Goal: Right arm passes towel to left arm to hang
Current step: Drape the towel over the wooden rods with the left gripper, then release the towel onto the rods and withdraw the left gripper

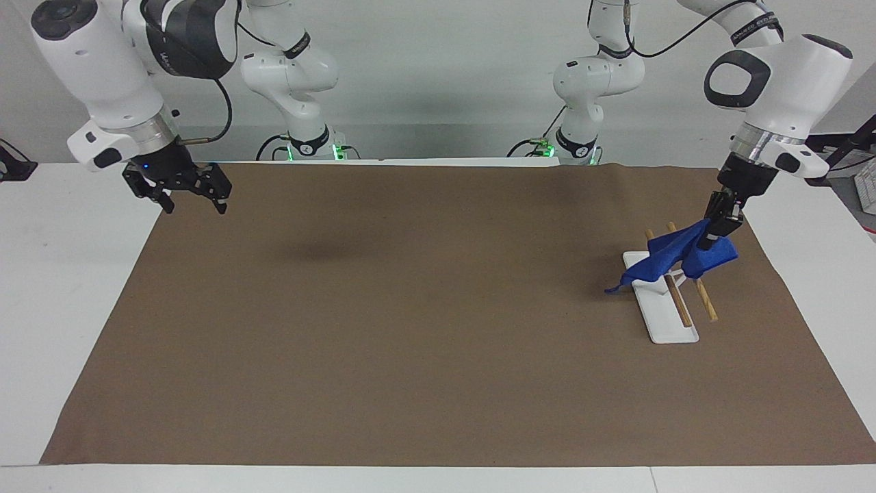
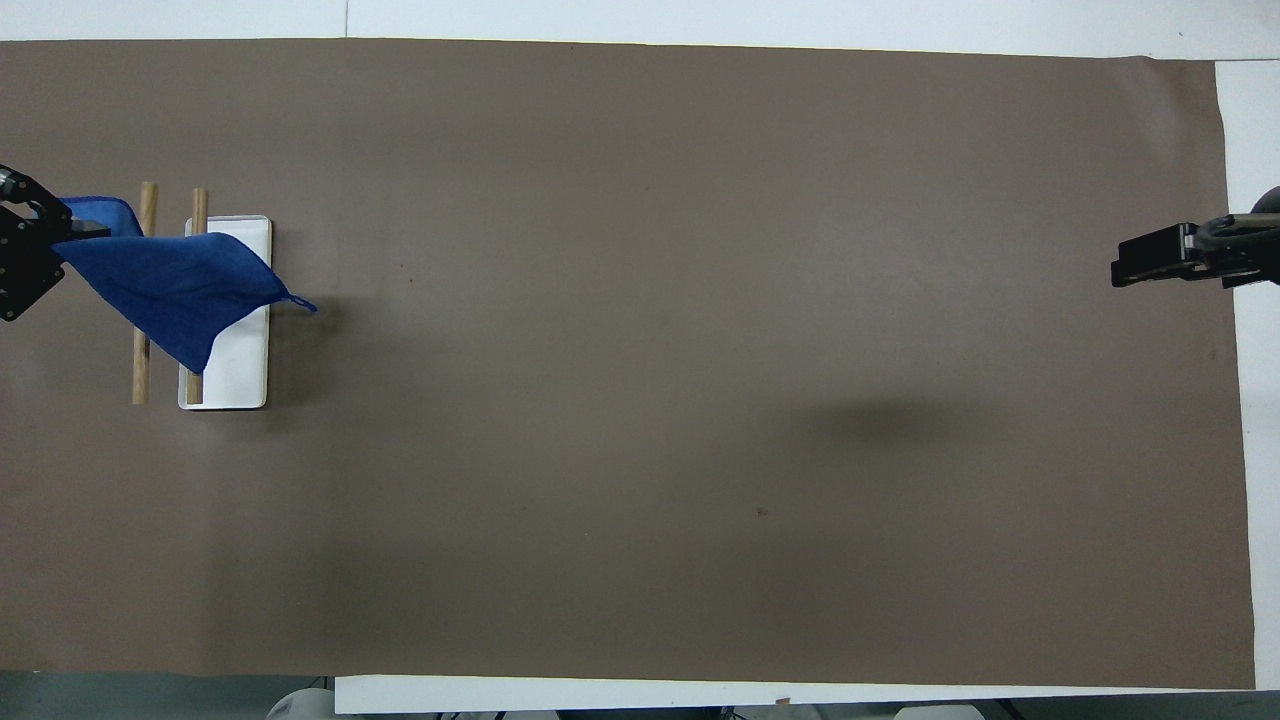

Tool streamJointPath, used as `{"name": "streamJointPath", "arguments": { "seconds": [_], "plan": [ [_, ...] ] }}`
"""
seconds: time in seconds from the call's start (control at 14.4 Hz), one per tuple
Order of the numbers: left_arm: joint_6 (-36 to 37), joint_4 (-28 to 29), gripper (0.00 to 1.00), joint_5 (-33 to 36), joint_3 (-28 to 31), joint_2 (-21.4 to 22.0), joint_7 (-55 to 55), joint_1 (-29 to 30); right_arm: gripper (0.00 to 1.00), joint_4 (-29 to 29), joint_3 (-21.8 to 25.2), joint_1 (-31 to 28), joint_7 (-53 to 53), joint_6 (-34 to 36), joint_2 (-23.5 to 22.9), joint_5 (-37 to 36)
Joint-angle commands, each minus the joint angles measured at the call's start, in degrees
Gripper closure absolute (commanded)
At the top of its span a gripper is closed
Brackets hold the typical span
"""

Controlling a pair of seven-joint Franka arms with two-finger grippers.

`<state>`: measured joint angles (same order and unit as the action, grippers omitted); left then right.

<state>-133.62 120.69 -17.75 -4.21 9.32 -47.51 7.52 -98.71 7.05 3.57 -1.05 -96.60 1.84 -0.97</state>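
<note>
The blue towel (image 1: 674, 260) (image 2: 170, 285) drapes across the two wooden bars of the white rack (image 1: 667, 318) (image 2: 240, 380) at the left arm's end of the table. My left gripper (image 1: 720, 229) (image 2: 40, 245) is shut on the towel's upper corner, just past the rack's outer bar. The towel's loop tag (image 1: 611, 289) hangs off over the mat. My right gripper (image 1: 185, 198) (image 2: 1165, 262) is open and empty, up in the air over the mat's edge at the right arm's end.
A brown mat (image 1: 424, 329) covers most of the white table (image 1: 61, 274). The rack's base plate stands on the mat; its wooden bars (image 2: 143, 340) run along the table's depth.
</note>
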Motion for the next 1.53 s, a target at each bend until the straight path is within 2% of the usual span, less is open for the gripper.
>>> {"name": "streamJointPath", "arguments": {
  "seconds": [0.0, 0.42, 1.25, 1.32, 1.46],
  "plan": [
    [-5.2, 0.8, 0.98, -1.2, -0.4, -1.1, 0.4, 1.8, 0.01, 2.6, -1.8, -0.1, 2.3, 2.4, -1.0, 0.1],
    [-6.1, 1.1, 0.98, -1.2, -0.1, -2.0, 9.0, 4.9, 0.01, 2.7, -2.4, -0.1, 2.5, 2.5, -1.0, 0.1],
    [-6.0, 6.9, 0.94, -0.5, -0.1, -2.0, 10.7, 6.9, 0.01, 2.6, -2.3, -0.1, 2.2, 3.0, -1.0, 0.1],
    [-5.8, 6.8, 0.92, -0.4, -0.1, -2.0, 11.7, 7.3, 0.01, 2.6, -2.3, -0.1, 2.2, 3.0, -1.0, 0.1],
    [-5.3, 6.2, 0.53, -0.4, 0.0, -2.3, 11.9, 7.8, 0.01, 2.6, -2.4, -0.1, 2.3, 3.0, -1.0, 0.1]
  ]
}}
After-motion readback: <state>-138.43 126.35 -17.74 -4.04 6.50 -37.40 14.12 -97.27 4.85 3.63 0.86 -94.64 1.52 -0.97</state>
